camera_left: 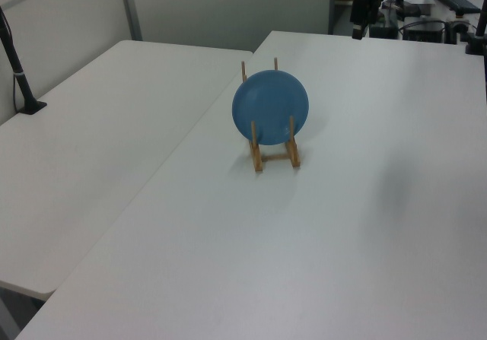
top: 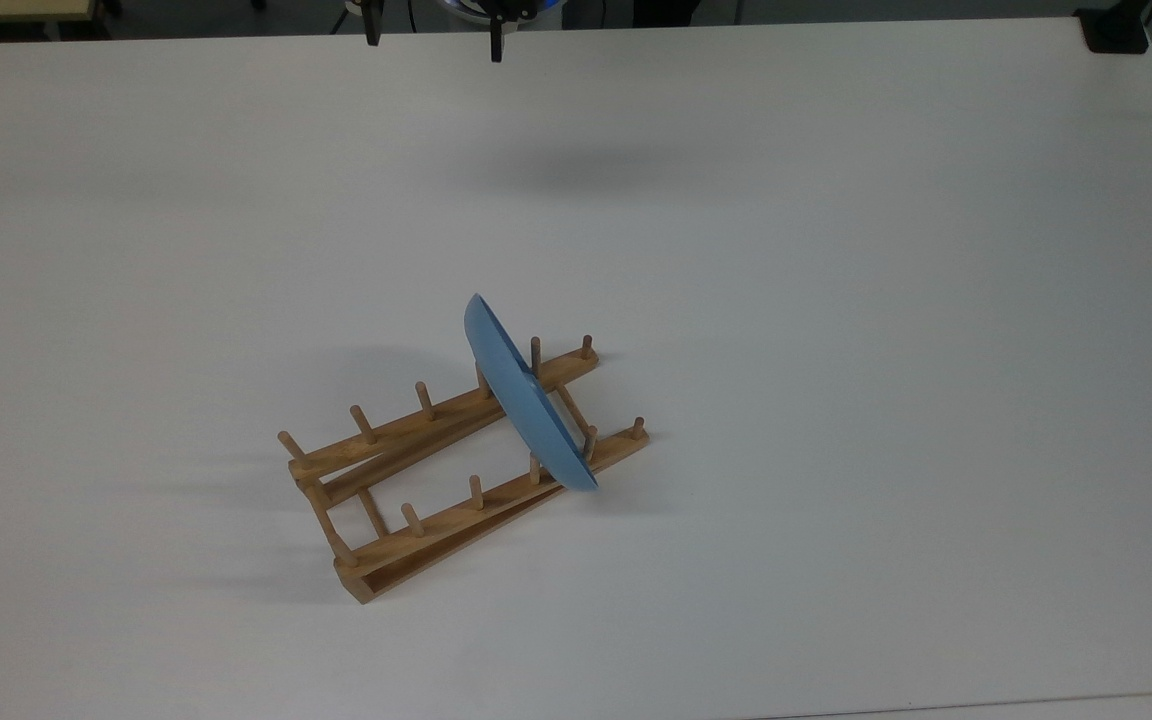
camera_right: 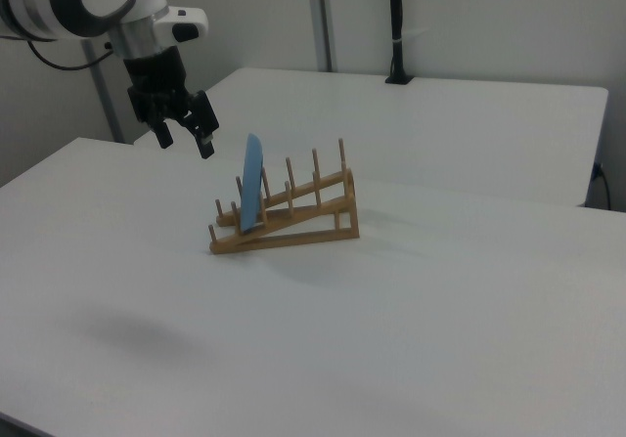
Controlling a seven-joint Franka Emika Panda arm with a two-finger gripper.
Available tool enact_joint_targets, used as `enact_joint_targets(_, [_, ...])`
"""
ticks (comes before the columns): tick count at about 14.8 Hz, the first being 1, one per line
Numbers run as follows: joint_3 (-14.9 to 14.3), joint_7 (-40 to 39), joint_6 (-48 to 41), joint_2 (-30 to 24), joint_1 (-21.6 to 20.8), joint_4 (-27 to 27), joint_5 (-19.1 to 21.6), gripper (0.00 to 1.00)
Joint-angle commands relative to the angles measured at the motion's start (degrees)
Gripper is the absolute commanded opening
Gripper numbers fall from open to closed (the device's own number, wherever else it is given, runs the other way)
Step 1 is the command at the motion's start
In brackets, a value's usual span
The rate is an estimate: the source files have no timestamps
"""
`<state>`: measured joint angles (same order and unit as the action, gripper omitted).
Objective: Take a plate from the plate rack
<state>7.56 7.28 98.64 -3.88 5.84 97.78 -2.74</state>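
On the white table point(top: 836, 300), the blue plate point(top: 526, 400) stands on edge in the wooden plate rack point(top: 436, 470), while the claw point(camera_right: 184, 136) hangs well apart, fingers spread, empty.

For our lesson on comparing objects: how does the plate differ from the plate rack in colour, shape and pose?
The plate is light blue; the plate rack is light-brown wood. The plate is a round disc; the rack is two long pegged rails. The plate stands on edge; the rack lies on the table. Neither is touched by the gripper.
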Motion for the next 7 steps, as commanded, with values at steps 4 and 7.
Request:
enact_joint_targets(4, [-0.3, -1.0, -2.7, -0.9, -0.1, 0.5, 1.3, 1.00])
enact_joint_targets(7, [-0.3, -2.2, -2.6, -0.7, -0.1, 0.5, 1.3, 1.00])
